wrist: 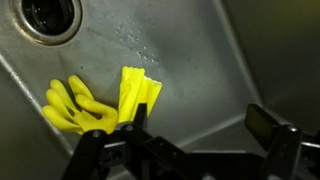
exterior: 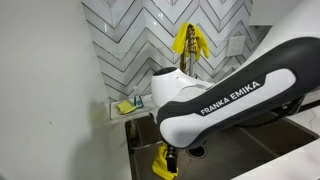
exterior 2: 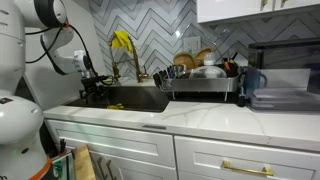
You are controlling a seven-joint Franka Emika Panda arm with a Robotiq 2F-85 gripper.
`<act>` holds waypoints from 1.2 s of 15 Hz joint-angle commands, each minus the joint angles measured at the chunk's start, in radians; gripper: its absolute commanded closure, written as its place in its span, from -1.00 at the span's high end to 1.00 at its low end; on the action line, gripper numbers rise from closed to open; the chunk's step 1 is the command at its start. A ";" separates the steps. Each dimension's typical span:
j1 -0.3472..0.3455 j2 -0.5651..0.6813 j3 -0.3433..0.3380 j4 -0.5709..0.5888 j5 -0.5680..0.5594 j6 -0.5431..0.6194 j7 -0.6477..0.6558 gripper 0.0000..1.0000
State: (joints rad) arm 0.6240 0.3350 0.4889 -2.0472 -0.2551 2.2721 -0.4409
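Rubber, bright yellow, marks the thing to grasp. In an exterior view the yellow glove (exterior: 162, 165) lies crumpled at the bottom centre of the frame, on the floor of the sink (exterior: 225, 155). The gripper (exterior: 172, 153) hangs right above it, under the white arm (exterior: 225, 98) that crosses the middle of the picture. A second glove (exterior: 190, 42) is draped over the faucet (exterior: 185, 62) near the top centre.

In an exterior view from across the counter (exterior 2: 215, 122), the gripper (exterior 2: 95, 89) sits low at the sink's rim, left of centre. The glove in the basin shows only as a small yellow patch, and the jaws are too small and dark to read from here. The dish rack (exterior 2: 200, 82) stands to the right.

The wrist view settles both points. The yellow glove (wrist: 100, 102) lies flat in the lower left, its fingers pointing left and its cuff toward the middle, with the drain (wrist: 48, 18) in the upper left corner. The gripper (wrist: 200, 135) comes in from the bottom edge with its jaws spread wide and nothing between them. One finger (wrist: 137, 125) appears to be just over the cuff, though it may not be touching.

Judged from this, the step is the approach before a grasp. The next move calls for a shift toward the left of the frame to centre the cuff between the jaws, then a descent to the sink floor before closing.
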 commanded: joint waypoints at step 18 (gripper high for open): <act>0.039 0.158 -0.132 -0.085 -0.104 0.487 0.292 1.00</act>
State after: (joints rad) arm 0.6420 0.4480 0.3864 -2.1405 -0.3415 2.6954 -0.1946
